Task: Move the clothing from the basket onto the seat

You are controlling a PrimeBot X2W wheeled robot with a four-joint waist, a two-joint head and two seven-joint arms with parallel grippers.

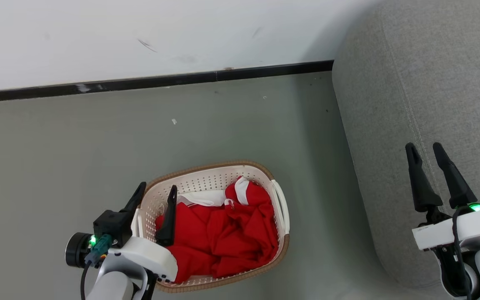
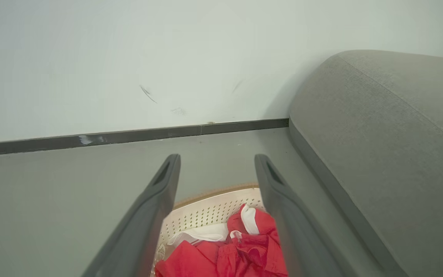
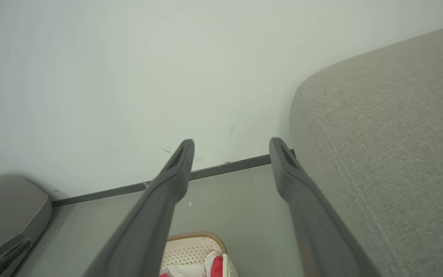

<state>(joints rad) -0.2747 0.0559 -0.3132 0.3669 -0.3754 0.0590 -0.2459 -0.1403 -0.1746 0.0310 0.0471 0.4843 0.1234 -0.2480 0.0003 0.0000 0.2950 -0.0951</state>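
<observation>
Head view is showing the basket (image 1: pixel 206 177) lying beneath the gaping left end effector (image 1: pixel 158 186), which is hiding some clothing (image 1: pixel 231 233); the seat (image 1: pixel 411 83) is lying under the parted right end effector (image 1: pixel 423 146).

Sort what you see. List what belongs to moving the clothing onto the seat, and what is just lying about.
Belongs to the job: red clothing; basket holding it; grey seat; left gripper, open over the basket; right gripper, open by the seat.

Just there: wall; black skirting; floor; small white scrap on the floor.
</observation>
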